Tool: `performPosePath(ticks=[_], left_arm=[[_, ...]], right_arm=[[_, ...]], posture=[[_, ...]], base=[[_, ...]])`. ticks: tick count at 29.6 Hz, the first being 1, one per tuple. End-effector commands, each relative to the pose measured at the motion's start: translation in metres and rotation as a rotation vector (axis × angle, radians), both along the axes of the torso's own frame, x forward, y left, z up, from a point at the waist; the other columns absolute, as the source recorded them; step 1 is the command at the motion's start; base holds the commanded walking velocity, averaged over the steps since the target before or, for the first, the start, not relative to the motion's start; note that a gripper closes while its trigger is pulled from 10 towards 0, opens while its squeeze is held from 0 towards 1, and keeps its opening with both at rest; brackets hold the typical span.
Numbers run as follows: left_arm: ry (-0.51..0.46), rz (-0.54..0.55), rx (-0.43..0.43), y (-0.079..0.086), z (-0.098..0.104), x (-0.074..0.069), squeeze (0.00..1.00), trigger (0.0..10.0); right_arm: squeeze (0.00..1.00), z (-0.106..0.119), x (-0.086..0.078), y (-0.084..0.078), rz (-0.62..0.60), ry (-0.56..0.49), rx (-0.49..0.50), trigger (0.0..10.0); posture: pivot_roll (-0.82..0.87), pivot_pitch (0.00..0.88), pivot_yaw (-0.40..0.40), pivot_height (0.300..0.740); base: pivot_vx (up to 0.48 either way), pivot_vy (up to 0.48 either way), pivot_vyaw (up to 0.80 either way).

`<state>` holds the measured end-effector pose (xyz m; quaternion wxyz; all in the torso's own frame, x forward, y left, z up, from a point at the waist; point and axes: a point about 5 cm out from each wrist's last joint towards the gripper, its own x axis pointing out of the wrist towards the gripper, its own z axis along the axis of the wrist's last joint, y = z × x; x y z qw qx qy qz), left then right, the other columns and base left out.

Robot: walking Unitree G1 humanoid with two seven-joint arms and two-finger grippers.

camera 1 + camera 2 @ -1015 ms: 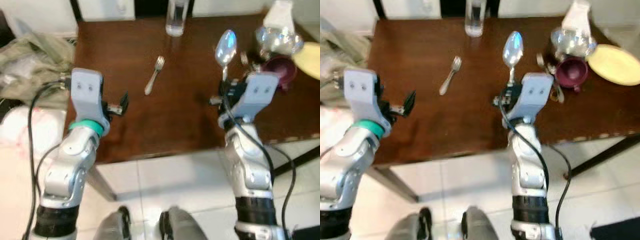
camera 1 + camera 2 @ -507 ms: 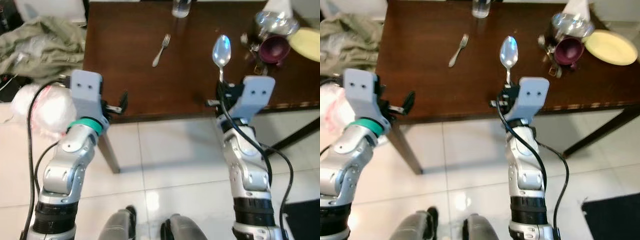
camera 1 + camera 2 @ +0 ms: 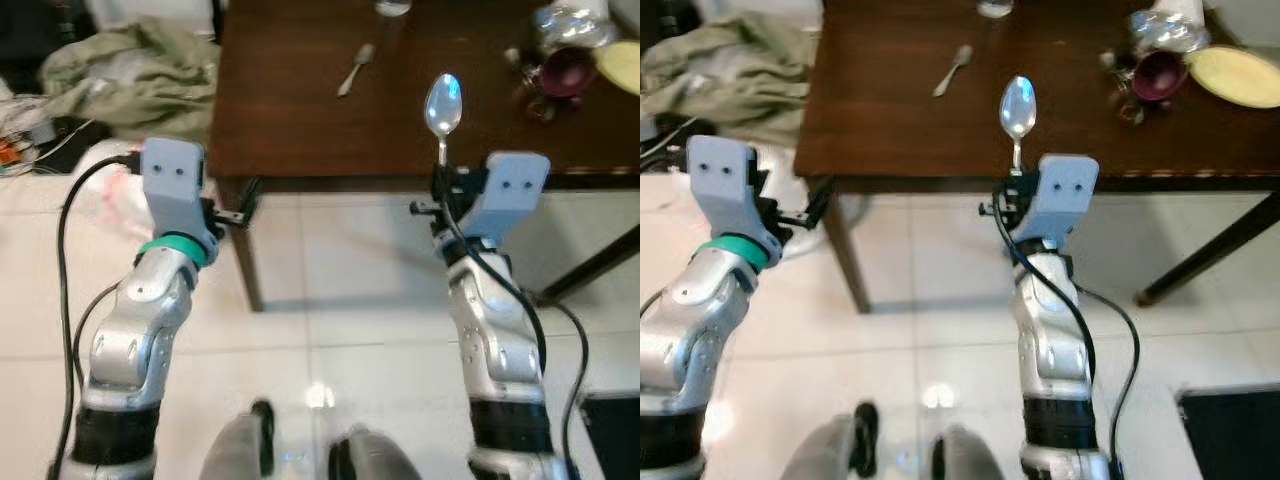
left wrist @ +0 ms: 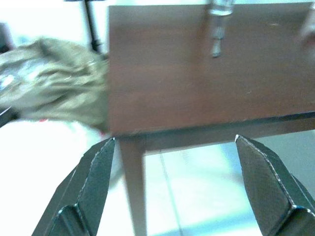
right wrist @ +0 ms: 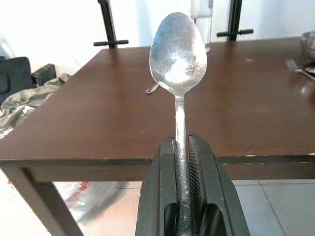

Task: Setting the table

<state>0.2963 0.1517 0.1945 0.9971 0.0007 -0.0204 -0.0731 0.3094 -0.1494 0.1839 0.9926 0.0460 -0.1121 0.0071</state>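
A silver spoon (image 3: 443, 103) points forward, about level, its handle clamped in my right gripper (image 3: 441, 182), which is shut on it in front of the dark wooden table's (image 3: 300, 130) near edge. The right wrist view has the spoon's bowl (image 5: 177, 54) above the closed fingers (image 5: 162, 177). My left gripper (image 3: 245, 200) hangs open and empty near the table's left front corner; its fingers (image 4: 93, 182) frame the table edge. A fork (image 3: 355, 70) lies on the table beyond. A maroon cup (image 3: 568, 70), more cutlery and a yellow plate (image 3: 1238, 75) sit at the far right.
A clear glass (image 3: 392, 6) stands at the table's far edge. An olive cloth heap (image 3: 140, 75) and a white plastic bag (image 3: 105, 195) lie on the floor to the left. The table leg (image 3: 248, 250) stands near my left arm. White tiles lie below; a dark mat (image 3: 1230, 430) is at the right.
The whole picture has shifted: the table has slid up and away and more floor shows, so the camera has backed off. Both arms keep their pose and the spoon stays gripped.
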Motion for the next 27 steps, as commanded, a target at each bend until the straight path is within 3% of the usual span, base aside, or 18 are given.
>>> performPosePath(ticks=[1, 4, 27], left_arm=[[0.037, 0.004, 0.01, -0.0024, -0.006, 0.0015, 0.0, 10.0], [0.042, 0.013, 0.012, -0.002, -0.007, 0.002, 0.0, 10.0], [0.034, 0.077, 0.042, 0.0031, -0.0082, 0.0038, 0.0, 10.0]], right_arm=[[0.0, -0.0015, 0.0001, -0.002, 0.009, 0.026, -0.006, 10.0], [0.0, -0.0041, 0.0013, -0.0015, 0.007, 0.053, -0.038, 10.0], [0.0, -0.0004, -0.0035, 0.0056, 0.057, 0.013, 0.007, 10.0]], posture=[[-0.07, 0.086, 0.005, 0.74], [-0.07, 0.086, 0.005, 0.74], [-0.07, 0.089, 0.007, 0.74]], base=[[0.0, 0.0, 0.79], [0.0, 0.0, 0.79], [0.0, 0.0, 0.8]])
